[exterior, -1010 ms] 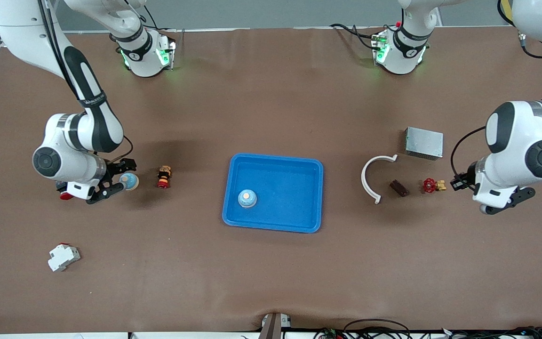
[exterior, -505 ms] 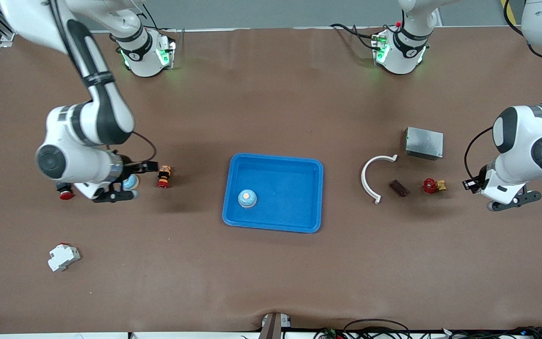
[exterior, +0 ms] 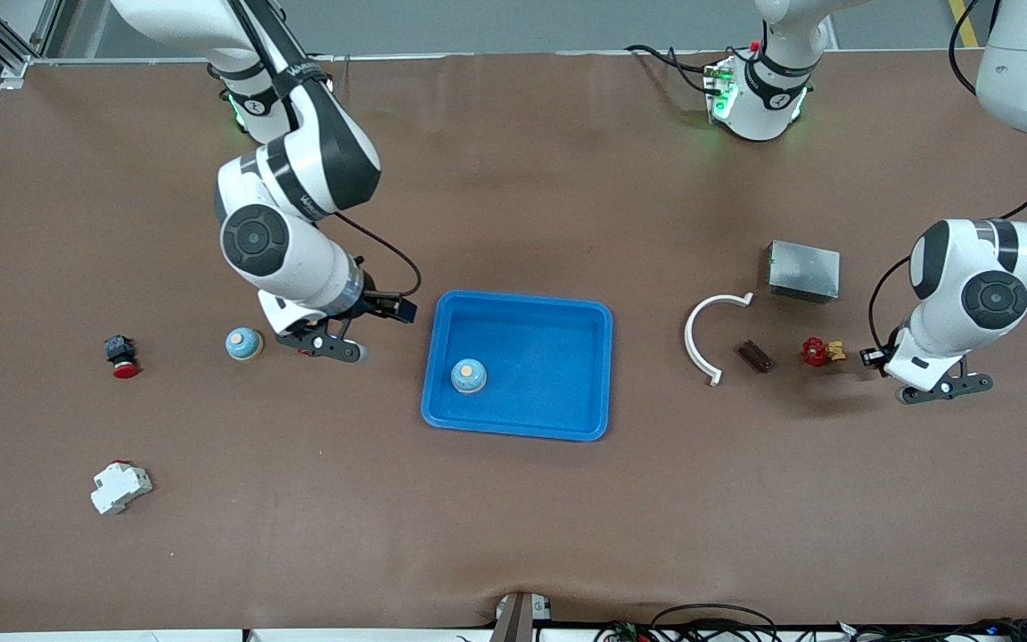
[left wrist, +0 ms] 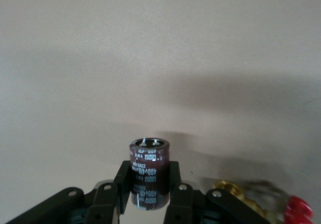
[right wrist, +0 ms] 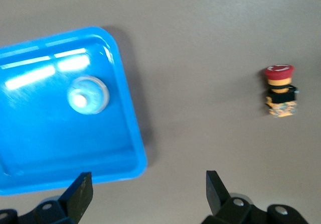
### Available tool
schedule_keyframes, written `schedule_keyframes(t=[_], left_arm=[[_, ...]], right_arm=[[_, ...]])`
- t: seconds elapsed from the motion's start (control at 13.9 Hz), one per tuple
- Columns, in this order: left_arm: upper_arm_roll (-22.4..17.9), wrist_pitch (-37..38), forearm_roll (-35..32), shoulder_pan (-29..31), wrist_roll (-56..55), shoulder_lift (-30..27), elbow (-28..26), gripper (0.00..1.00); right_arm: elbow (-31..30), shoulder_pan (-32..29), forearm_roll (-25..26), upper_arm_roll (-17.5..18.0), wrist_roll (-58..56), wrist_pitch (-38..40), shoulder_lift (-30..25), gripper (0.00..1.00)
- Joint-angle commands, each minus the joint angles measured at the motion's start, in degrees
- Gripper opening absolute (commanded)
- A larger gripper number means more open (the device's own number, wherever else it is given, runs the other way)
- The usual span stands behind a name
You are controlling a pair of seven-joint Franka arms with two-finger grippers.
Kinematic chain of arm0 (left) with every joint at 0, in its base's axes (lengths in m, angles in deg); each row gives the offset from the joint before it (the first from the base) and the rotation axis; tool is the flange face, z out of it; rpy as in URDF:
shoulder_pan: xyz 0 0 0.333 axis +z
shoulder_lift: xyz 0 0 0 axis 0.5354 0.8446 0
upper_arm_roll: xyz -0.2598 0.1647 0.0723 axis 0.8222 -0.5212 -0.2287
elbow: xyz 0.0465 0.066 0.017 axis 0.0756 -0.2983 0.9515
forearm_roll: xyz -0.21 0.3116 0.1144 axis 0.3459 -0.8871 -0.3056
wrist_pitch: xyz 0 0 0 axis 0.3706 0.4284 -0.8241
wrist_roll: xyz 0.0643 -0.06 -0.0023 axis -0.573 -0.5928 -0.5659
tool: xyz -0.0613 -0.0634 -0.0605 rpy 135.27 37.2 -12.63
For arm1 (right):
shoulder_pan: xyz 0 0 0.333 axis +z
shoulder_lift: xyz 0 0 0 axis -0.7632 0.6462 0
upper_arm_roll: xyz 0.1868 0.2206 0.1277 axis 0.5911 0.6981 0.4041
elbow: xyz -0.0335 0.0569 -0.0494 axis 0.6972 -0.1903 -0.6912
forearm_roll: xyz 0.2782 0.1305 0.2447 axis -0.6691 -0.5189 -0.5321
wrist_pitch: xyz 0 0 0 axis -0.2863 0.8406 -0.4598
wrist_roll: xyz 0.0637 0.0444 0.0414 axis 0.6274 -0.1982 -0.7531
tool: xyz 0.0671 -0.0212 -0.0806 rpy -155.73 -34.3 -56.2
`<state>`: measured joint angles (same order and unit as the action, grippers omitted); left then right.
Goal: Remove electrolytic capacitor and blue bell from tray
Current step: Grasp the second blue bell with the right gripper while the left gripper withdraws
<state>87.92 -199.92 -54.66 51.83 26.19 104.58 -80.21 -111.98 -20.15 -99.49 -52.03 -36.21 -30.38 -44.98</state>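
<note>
While the left gripper (left wrist: pixel 149 196) is clamped on the electrolytic capacitor (left wrist: pixel 149 169), low in its wrist frame, it should lower until the can's base meets the table (exterior: pixel 513 535) just clear of the red valve (exterior: pixel 814 351), and only then let go. The right gripper (right wrist: pixel 145 194), fingers apart beside the tray (exterior: pixel 567 312) at mid-frame, should centre over the 1 blue bell (exterior: pixel 469 375) in the tray's lower corner.
</note>
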Motion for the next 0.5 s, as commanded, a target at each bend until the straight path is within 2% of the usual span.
schedule_keyframes(t=[0.0, 0.14, 0.22, 0.29, 0.36, 0.43], left_arm=[[0.4, -1.2, -1.7, 1.5, 0.7, 0.1, -0.3, 0.0], [0.5, -1.4, -1.7, 2.2, 0.7, 0.7, -0.3, 0.04], [0.5, -1.4, -1.7, 2.3, 0.7, 0.8, -0.3, 0.12], [0.5, -1.4, -1.7, 2.3, 0.7, 1.1, -0.2, 0.26], [0.5, -1.5, -1.7, 2.3, 0.7, 1.0, -0.2, 0.59], [0.6, -1.5, -1.7, 2.3, 0.7, 0.7, -0.2, 1.0]], right_arm=[[5.3, 1.5, -1.5, -0.6, 4.0, -0.8, 5.1, 1.0], [5.4, 3.3, -1.9, -0.6, 6.6, -6.2, 6.5, 1.0], [5.7, 4.2, -1.7, -0.6, 8.9, -7.5, 8.2, 1.0], [6.7, 5.5, -1.7, -0.7, 10.7, -8.8, 9.6, 1.0], [8.2, 6.3, -1.6, -0.6, 12.0, -9.6, 11.3, 1.0], [9.7, 6.8, -1.7, -0.7, 13.2, -10.4, 13.2, 1.0]])
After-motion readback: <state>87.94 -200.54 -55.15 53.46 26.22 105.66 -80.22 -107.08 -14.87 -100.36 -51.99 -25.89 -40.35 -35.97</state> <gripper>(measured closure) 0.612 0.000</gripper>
